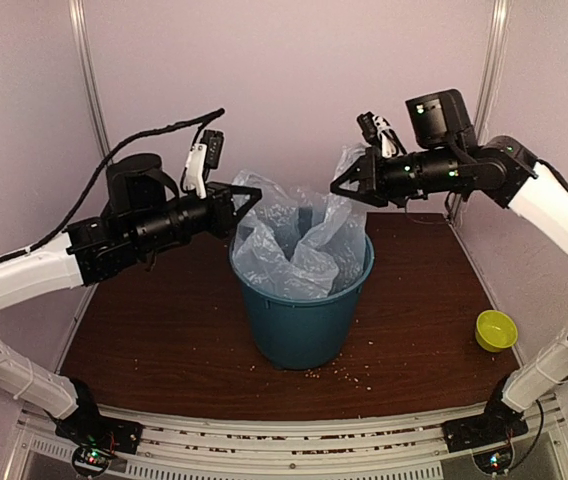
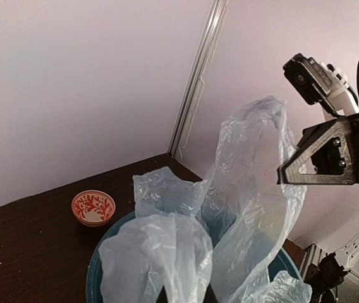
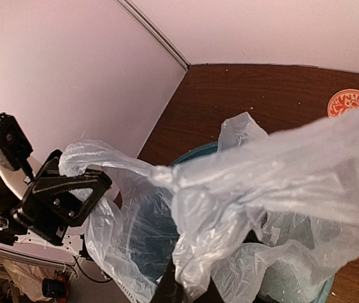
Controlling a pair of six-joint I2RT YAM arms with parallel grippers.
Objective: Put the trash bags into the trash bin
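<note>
And here is the trash bag (image 1: 294, 240), thin, crinkled, see-through grey-blue, its lower part down inside the trash bin (image 1: 299, 325) and its upper edges standing above the rolled rim. The round teal trash bin sits mid-tabletop. The left claw (image 1: 249, 196) comes in at ten o'clock of the bin, clenched on one raised flap; the right claw (image 1: 344, 186) is at one o'clock, pinching the opposite flap, which rises into a tall peak. Between them the film is drawn apart, the mouth gaping over the bucket. The tabletop (image 1: 154, 330) is dark reddish-brown wood, with pale crumbs (image 1: 354, 376) scattered at five o'clock of the bin. A lime-green bowl (image 1: 496, 330) sits well apart at three o'clock, near the edge. A red-patterned bowl (image 2: 93, 207) shows just beyond the bin in the wrist views, but the top view hides it behind bin and bag. Plain pale lilac walls (image 1: 284, 80) close the space, a metal strip (image 1: 86, 70) running up the corner. Each wrist camera's own fingers are mostly buried in bunched plastic; the bin's floor is hidden, and no lettering on the film is legible.
</note>
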